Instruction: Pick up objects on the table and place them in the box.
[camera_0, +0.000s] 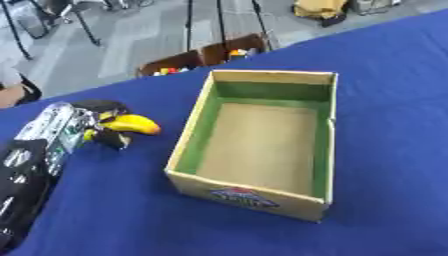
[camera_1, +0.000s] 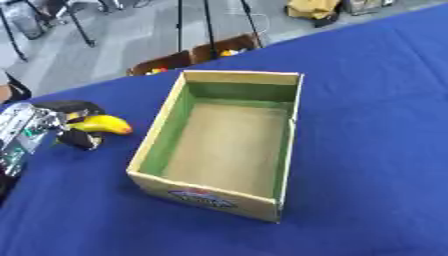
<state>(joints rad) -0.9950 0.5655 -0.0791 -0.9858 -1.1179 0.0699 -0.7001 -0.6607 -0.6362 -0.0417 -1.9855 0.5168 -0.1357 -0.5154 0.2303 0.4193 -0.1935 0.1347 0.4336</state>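
Left hand (camera_0: 98, 122) reaches in from the left over the blue desk (camera_0: 385, 100), fingers open round a yellow banana (camera_0: 131, 124), beside the open box (camera_0: 254, 197) w/ green inner walls.

Left hand (camera_0: 98, 125) fingers cover only one end of the yellow object (camera_0: 133, 124), most of its length shows; left arm cut off by frame edge; box (camera_0: 311, 208) label blurred, unreadable.

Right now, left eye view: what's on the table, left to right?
Left hand with fingers open round a yellow banana → open cardboard box, nothing visible inside. All on the blue table.
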